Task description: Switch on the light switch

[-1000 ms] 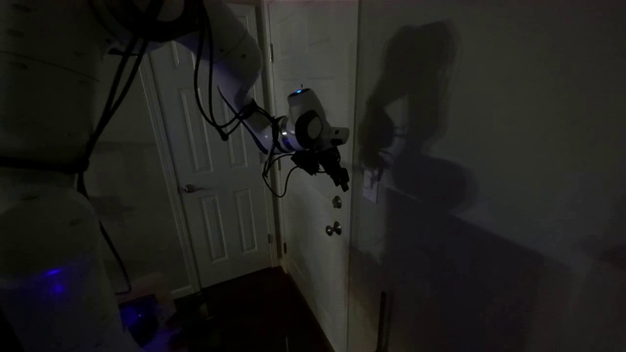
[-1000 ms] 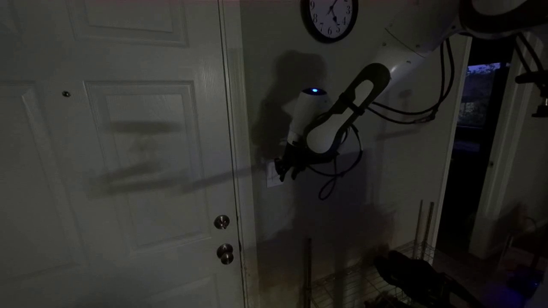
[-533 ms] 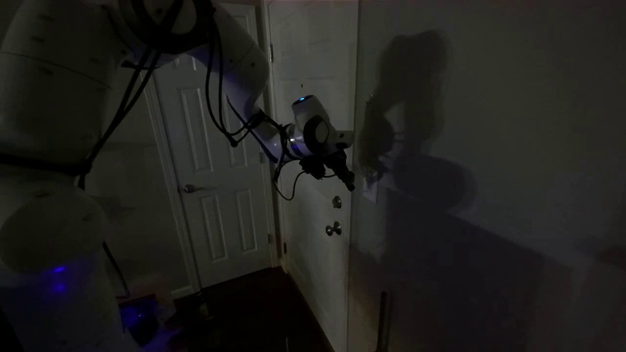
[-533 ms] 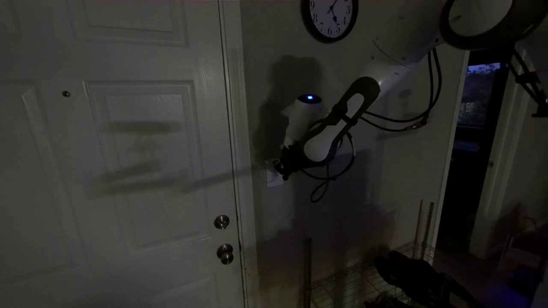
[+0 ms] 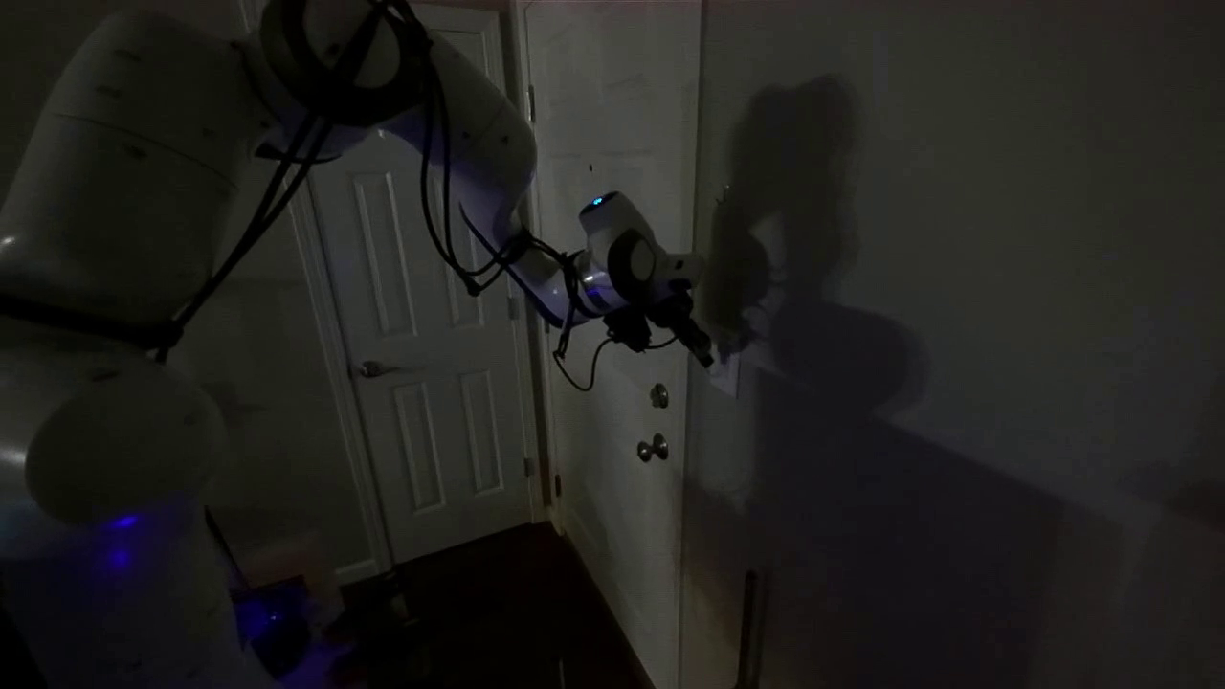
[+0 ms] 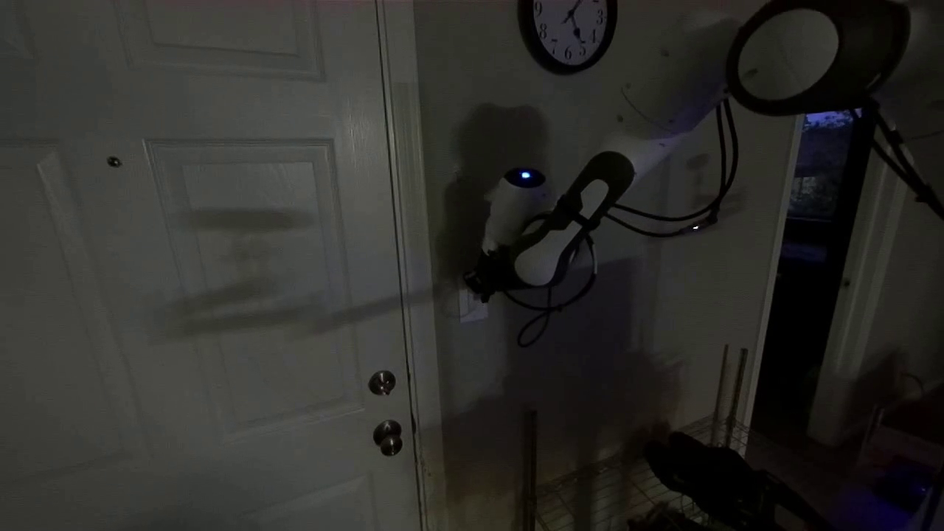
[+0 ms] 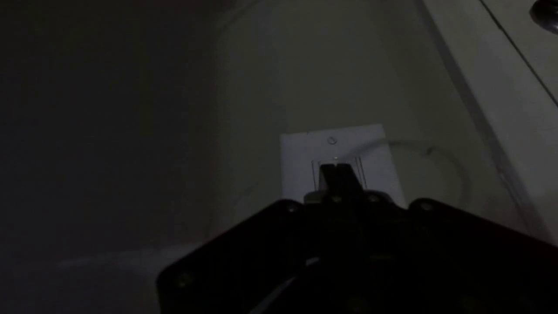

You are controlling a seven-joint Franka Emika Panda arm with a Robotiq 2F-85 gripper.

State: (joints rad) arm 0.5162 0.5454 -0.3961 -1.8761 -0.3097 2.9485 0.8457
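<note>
The light switch [image 7: 301,163] is a white rectangular plate on the wall, with a screw at one end and a framed rocker in its middle. In the wrist view my gripper [image 7: 335,166] is shut, its two dark fingertips pressed together with nothing between them. They overlap the rocker and hide much of it, along with the nearer end of the plate. In an exterior view the gripper [image 5: 706,360] is tilted downward right beside the light switch [image 5: 726,377]. In an exterior view it covers the upper part of the light switch [image 6: 473,308]. Whether the tips touch it I cannot tell.
The room is very dark and the arm casts a large shadow on the wall. A white door with a deadbolt [image 6: 382,382] and a doorknob [image 6: 388,438] stands beside the switch. Below is a wire rack [image 6: 590,479] with metal posts. A clock [image 6: 568,37] hangs above.
My gripper's fingers, apart one second ago, have come together. The arm has reached closer to the wall, bringing the fingertips over the upper part of the switch plate.
</note>
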